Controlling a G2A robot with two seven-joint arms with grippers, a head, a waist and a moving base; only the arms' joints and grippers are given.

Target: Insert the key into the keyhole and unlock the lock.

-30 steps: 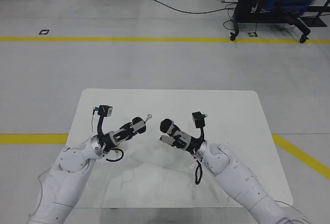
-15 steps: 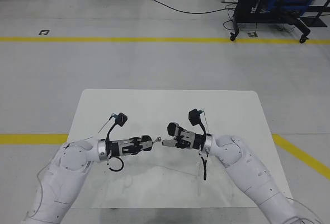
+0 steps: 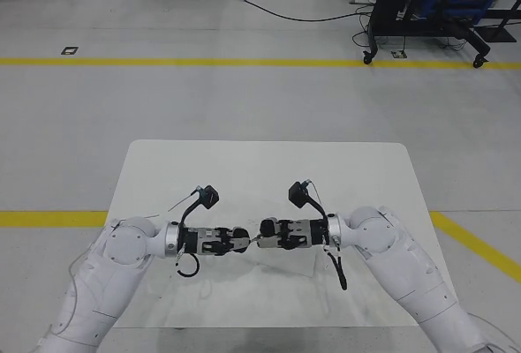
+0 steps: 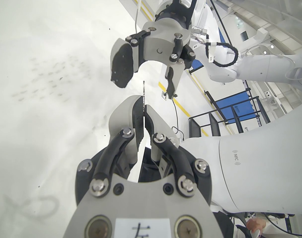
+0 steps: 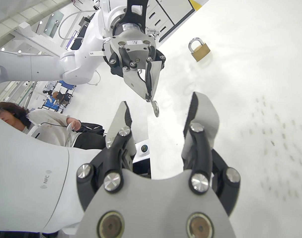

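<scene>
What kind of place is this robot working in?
Probably a robot lab or testing hall: yellow lines marked across a wide grey floor, a white table standing alone in the open, and a black wheeled equipment rack behind it.

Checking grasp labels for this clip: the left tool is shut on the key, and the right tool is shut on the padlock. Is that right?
Not quite. The right tool is open and empty; the padlock lies on the table, as the right wrist view shows. The left tool is indeed shut on the key.
</scene>
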